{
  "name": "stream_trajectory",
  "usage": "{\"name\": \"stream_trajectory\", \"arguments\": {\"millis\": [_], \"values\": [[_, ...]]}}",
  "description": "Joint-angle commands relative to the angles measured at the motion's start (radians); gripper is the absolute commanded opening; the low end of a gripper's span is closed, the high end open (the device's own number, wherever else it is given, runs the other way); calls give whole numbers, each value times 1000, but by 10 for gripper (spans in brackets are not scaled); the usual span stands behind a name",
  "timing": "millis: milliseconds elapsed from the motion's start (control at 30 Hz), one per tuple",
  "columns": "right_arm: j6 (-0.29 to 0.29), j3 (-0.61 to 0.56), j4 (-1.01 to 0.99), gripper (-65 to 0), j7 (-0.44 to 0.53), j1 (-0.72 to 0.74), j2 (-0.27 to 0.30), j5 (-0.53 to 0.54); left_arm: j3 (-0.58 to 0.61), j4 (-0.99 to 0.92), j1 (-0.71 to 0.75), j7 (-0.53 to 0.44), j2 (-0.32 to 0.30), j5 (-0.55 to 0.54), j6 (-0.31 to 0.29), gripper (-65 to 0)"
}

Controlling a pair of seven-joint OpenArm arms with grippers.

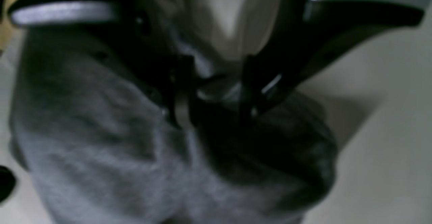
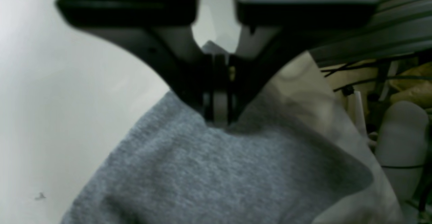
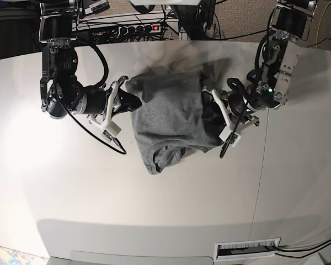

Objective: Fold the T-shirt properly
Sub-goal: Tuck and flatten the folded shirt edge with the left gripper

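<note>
Between both arms on the table (image 3: 71, 187), the T-shirt (image 3: 168, 113) hangs clenched by right pincer, with left pincer (image 3: 211, 108) still part open.

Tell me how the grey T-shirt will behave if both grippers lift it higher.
The T-shirt would probably sag between the left gripper and right gripper, since its fabric already wrinkles and bunches. It looks light. Its free lower edge likely drags on the table.

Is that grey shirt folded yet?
Not neatly: the T-shirt hangs bunched from the right gripper.
</note>
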Motion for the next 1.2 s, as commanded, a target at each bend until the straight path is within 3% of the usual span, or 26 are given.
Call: {"name": "stream_trajectory", "arguments": {"millis": [0,100,367,700,767,900,1033,1167], "values": [[4,3,16,-650,18,18,11,18,-14,17,-18,-15,1,-16,-1,-415],[4,3,16,-650,18,17,11,18,-39,17,-18,-15,5,-62,-6,-415],[4,3,16,-650,19,18,11,19,-50,14,-18,-24,9,-57,-24,-415],[4,3,16,-650,18,17,11,21,-50,-39,-18,-58,85,-41,-26,-419],[4,3,16,-650,17,17,11,21,-50,-40,-19,-61,85,-22,-26,-456],[4,3,16,-650,17,17,11,21,-52,-40,-24,-86,85,14,-17,-641],[4,3,16,-650,17,17,11,9,-52,-39,-48,-98,84,90,-15,-650],[4,3,16,-650,17,17,11,1,-52,-20,-71,-77,71,89,-16,-650]]}}
